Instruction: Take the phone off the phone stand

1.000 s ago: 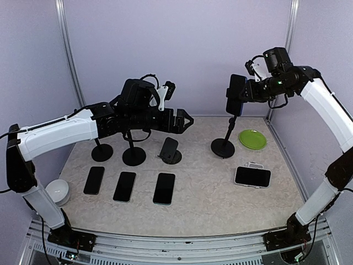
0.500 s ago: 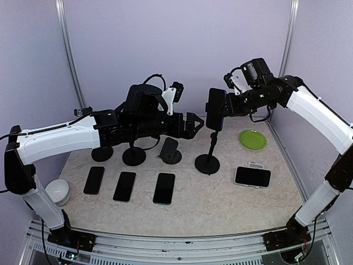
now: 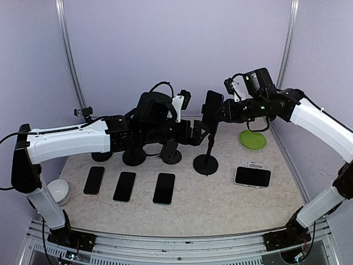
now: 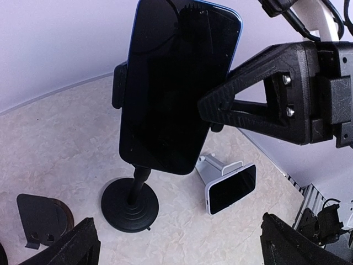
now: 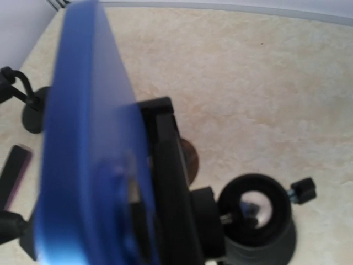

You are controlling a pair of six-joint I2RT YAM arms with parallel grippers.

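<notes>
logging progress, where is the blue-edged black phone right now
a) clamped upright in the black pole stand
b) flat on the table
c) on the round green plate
a: the blue-edged black phone sits upright in the clamp of the black pole stand.

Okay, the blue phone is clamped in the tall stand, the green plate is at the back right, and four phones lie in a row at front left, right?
No, three phones lie in that row, not four; the top external view shows it. The blue phone is clamped in the tall stand, and the green plate is at the back right.
</notes>
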